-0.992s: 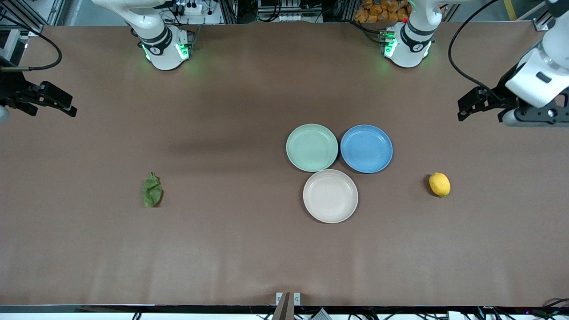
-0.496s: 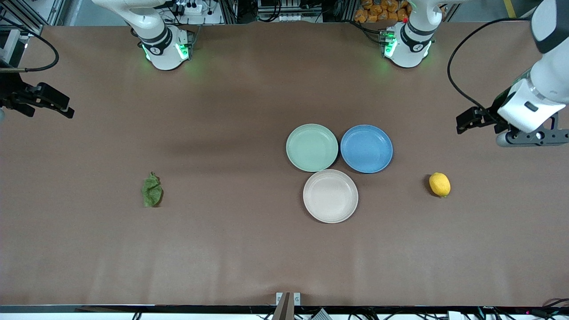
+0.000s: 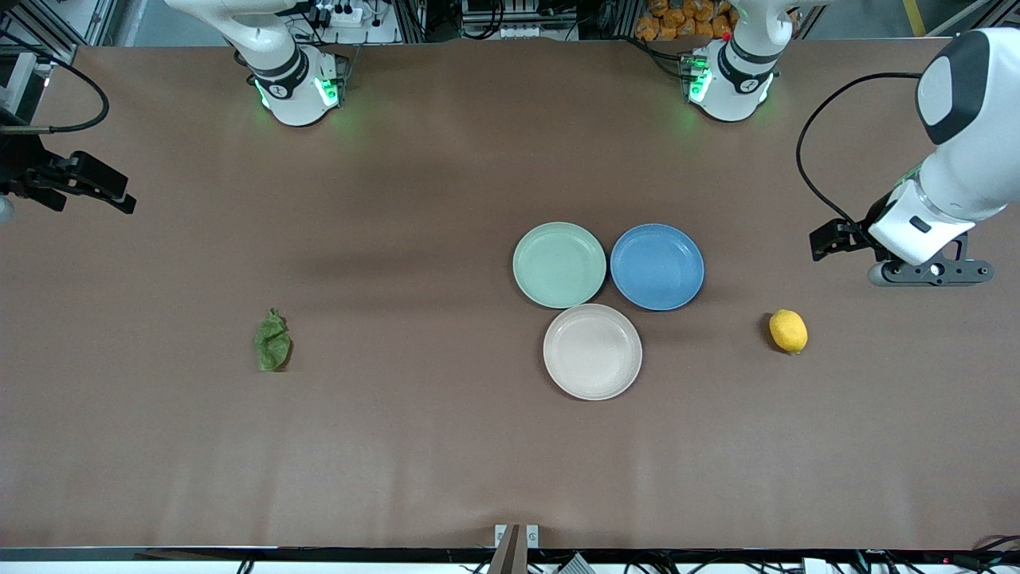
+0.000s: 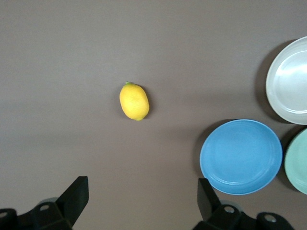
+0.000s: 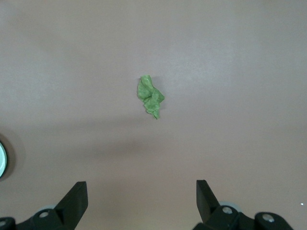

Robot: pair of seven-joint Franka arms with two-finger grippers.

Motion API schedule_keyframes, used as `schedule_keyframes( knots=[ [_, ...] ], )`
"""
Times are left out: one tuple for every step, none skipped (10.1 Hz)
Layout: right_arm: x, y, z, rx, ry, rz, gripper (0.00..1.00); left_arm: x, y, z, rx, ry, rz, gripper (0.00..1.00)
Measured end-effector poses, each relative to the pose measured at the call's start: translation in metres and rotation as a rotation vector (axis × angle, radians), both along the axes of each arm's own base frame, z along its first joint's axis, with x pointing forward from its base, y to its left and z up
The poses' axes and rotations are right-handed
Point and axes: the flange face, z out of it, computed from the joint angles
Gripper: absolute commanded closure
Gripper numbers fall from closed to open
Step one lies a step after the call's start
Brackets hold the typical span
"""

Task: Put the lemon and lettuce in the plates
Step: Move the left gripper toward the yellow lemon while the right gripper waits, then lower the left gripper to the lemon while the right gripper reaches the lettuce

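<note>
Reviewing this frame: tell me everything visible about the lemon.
The lemon is a small oval fruit, bright yellow, with a smooth-looking skin and a small greenish tip at one end. It looks whole and lies on its side on the bare brown table toward the left arm's end, apart from the blue plate. Nothing touches it but the table. The left gripper hangs above the table near it, jaws open, holding nothing.
</note>
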Motion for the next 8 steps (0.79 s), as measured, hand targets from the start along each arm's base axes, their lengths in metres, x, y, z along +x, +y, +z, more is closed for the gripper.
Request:
schedule_keyframes(
  knots=[
    [0.001,0.000,-0.003,0.000,0.001,0.000,0.00,0.000,0.009,-0.008,-0.001,0.005,0.001,0.00],
    [0.002,0.000,-0.007,0.000,0.001,-0.001,0.00,0.001,0.013,-0.017,-0.002,0.015,0.006,0.00],
    [0.003,0.000,-0.012,0.000,-0.001,-0.002,0.00,0.005,0.014,-0.028,-0.004,0.021,0.007,0.00],
    [0.005,-0.001,-0.020,0.000,-0.002,-0.002,0.00,0.009,0.014,-0.039,-0.007,0.026,0.006,0.00],
    [0.008,-0.001,-0.034,0.000,0.001,-0.003,0.00,0.014,0.014,-0.052,-0.010,0.028,0.006,0.00],
    [0.011,-0.001,-0.055,-0.001,0.011,-0.004,0.00,0.019,0.015,-0.065,-0.014,0.028,0.007,0.00],
    [0.016,0.000,-0.082,-0.002,0.026,-0.005,0.00,0.024,0.018,-0.079,-0.018,0.031,0.012,0.00],
    [0.021,0.000,-0.108,-0.003,0.039,-0.005,0.00,0.028,0.023,-0.092,-0.021,0.036,0.020,0.00]
  ],
)
